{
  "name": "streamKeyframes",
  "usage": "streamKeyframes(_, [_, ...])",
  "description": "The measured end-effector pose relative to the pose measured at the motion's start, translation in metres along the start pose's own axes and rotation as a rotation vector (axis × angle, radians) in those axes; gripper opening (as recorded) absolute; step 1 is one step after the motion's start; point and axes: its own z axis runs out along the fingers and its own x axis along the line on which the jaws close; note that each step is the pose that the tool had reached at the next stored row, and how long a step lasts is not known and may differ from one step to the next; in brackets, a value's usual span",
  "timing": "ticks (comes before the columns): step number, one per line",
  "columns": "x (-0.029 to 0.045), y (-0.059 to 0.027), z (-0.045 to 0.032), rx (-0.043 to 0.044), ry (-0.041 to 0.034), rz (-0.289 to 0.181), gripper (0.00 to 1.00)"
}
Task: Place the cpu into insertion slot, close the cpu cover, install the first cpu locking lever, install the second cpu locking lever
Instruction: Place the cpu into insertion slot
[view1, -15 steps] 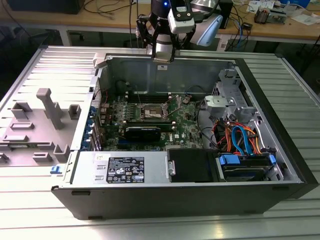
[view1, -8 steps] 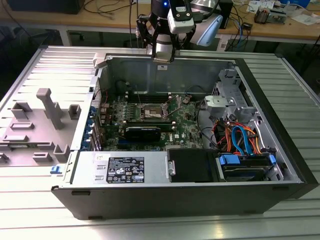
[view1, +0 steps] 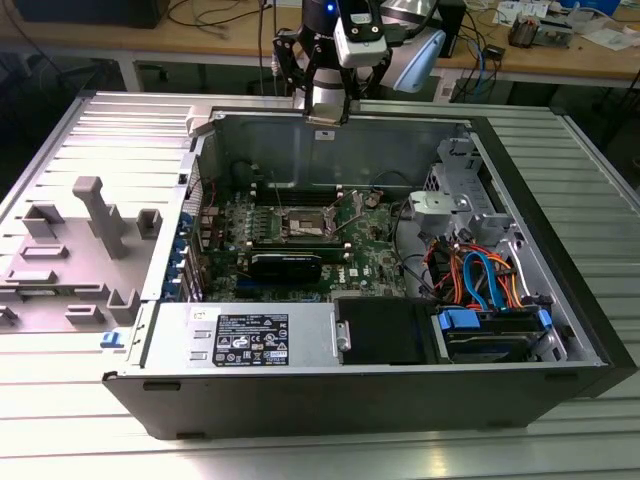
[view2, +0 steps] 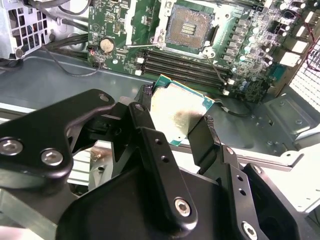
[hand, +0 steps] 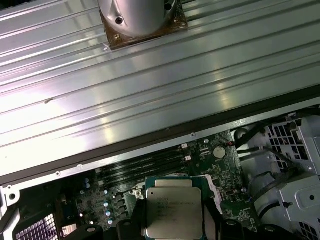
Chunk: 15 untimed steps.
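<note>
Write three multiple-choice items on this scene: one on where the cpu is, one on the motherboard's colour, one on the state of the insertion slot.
1. Where is the cpu?
A) seated in the insertion slot
B) between the fingers of the gripper
C) lying on a shelf

2. What colour is the motherboard?
A) blue
B) red
C) green

3. How is the insertion slot?
A) open and empty
B) filled by a chip
C) hidden under a heatsink

Answers:
1 B, the fingers clamp its edges in the second wrist view.
2 C, the board is green all round the slot.
3 A, its bare brownish centre shows inside the silver rim.
</note>
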Motion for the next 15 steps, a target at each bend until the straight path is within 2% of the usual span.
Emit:
streamKeyframes(7, [0.0001, 0.0000, 0.0002, -0.0003, -0.0010, 0.012, 0.54])
streamKeyframes(15, [0.0001, -0.0001, 0.0005, -0.0013, -0.0060, 0.068, 0.54])
